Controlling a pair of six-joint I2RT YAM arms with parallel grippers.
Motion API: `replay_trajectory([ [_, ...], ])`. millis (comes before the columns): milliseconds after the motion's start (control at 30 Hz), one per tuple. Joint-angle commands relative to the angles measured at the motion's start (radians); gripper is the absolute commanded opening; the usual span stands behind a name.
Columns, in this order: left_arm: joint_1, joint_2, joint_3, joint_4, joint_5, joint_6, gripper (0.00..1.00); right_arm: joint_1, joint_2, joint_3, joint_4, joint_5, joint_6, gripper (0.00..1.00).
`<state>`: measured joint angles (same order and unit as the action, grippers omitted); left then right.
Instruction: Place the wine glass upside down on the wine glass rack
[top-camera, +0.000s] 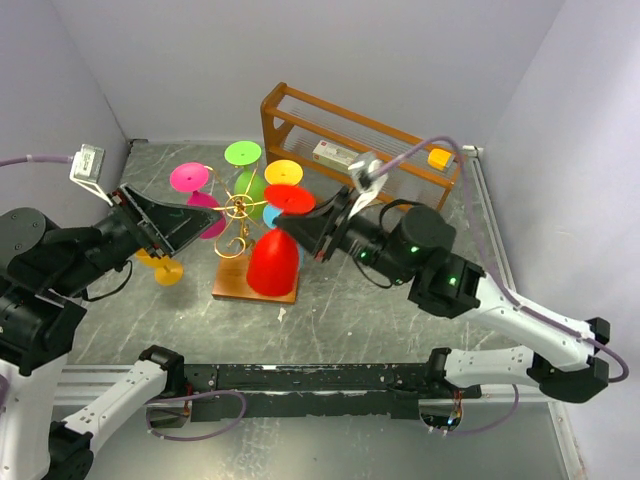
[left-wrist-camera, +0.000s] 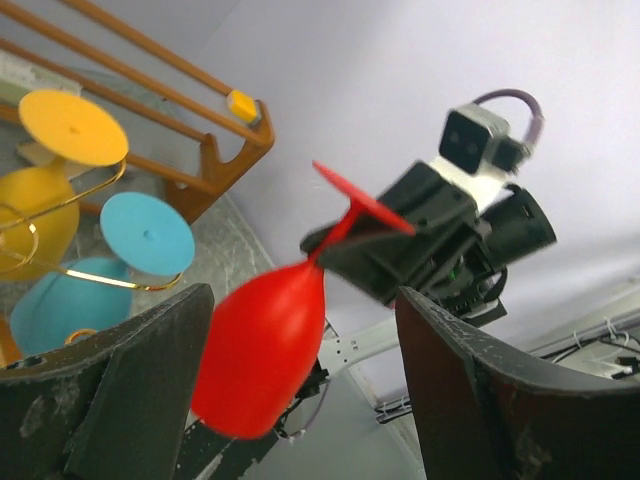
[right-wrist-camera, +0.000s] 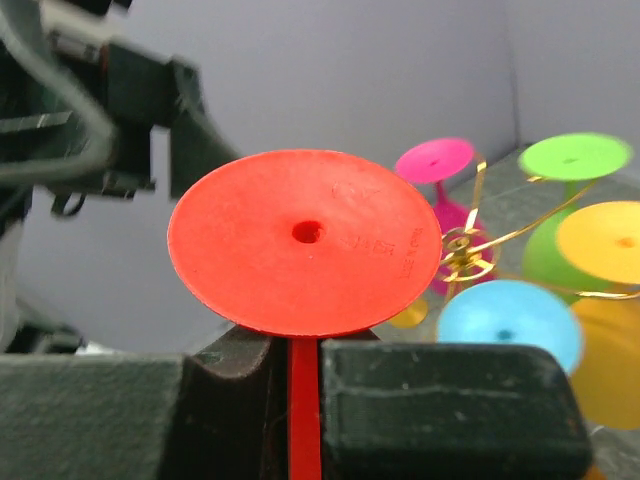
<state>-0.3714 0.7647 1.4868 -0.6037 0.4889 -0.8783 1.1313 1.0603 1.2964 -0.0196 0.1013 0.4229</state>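
Note:
The red wine glass (top-camera: 272, 263) hangs upside down, foot up, bowl down, over the wooden base of the gold wire rack (top-camera: 238, 207). My right gripper (top-camera: 308, 228) is shut on its stem just under the foot, as the right wrist view shows: the gripper (right-wrist-camera: 300, 400), the glass (right-wrist-camera: 305, 240). My left gripper (top-camera: 190, 225) is open and empty on the rack's left side. In the left wrist view the red glass (left-wrist-camera: 262, 345) shows beyond the open left gripper (left-wrist-camera: 305, 395), not touching its fingers.
Green (top-camera: 243, 153), yellow (top-camera: 283, 172), pink (top-camera: 189, 177) and blue (right-wrist-camera: 508, 325) glasses hang on the rack. An orange-yellow glass (top-camera: 165, 268) lies on the table left of the rack's base. A brown wooden shelf (top-camera: 300, 105) stands behind, holding a white box and a yellow block (top-camera: 438, 157).

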Motion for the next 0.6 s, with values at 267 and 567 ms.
replay_trajectory([
  [267,-0.008,-0.056,0.023,-0.205,-0.064,-0.161,0.84,0.383,0.117,0.011,0.028,0.237,-0.363,0.0],
  [567,-0.009,-0.106,-0.077,-0.295,0.088,-0.196,0.83,0.421,0.093,-0.166,0.243,0.287,-0.479,0.0],
])
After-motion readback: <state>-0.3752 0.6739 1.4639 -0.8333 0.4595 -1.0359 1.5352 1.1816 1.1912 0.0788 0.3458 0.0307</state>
